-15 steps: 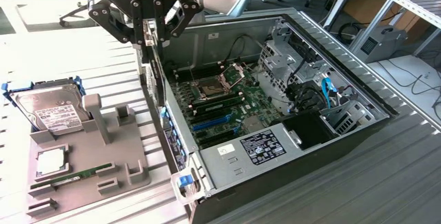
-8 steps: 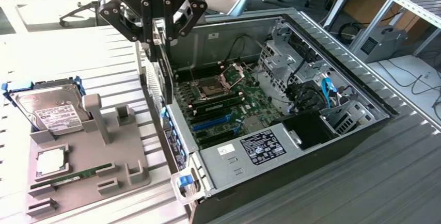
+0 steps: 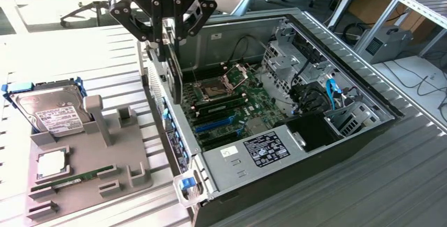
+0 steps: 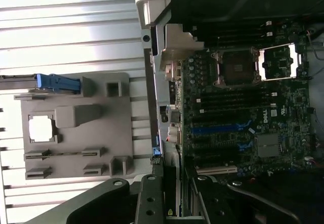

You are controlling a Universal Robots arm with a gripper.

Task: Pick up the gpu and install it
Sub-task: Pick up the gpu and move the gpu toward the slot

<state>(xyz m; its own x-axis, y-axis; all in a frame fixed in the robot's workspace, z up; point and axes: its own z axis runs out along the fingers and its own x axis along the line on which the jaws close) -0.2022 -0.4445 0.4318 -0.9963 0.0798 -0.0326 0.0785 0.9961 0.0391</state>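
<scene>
Exterior view: the gripper (image 3: 169,34) is clenched on the gpu (image 3: 170,75), which hangs upright beneath it, probably so that its lower edge can meet the slots of the motherboard (image 3: 231,106) below, inside the open computer case (image 3: 363,96).

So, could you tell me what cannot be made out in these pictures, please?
- Exterior view: the gpu hangs edge-on, so its face is hidden.
- Wrist view: the jaws of the gripper cover most of the gpu.
- Exterior view: the print on the hard drive is too small.

Gpu (image 3: 169,65) over case (image 3: 353,66), holder (image 3: 104,159) — beside case
</scene>
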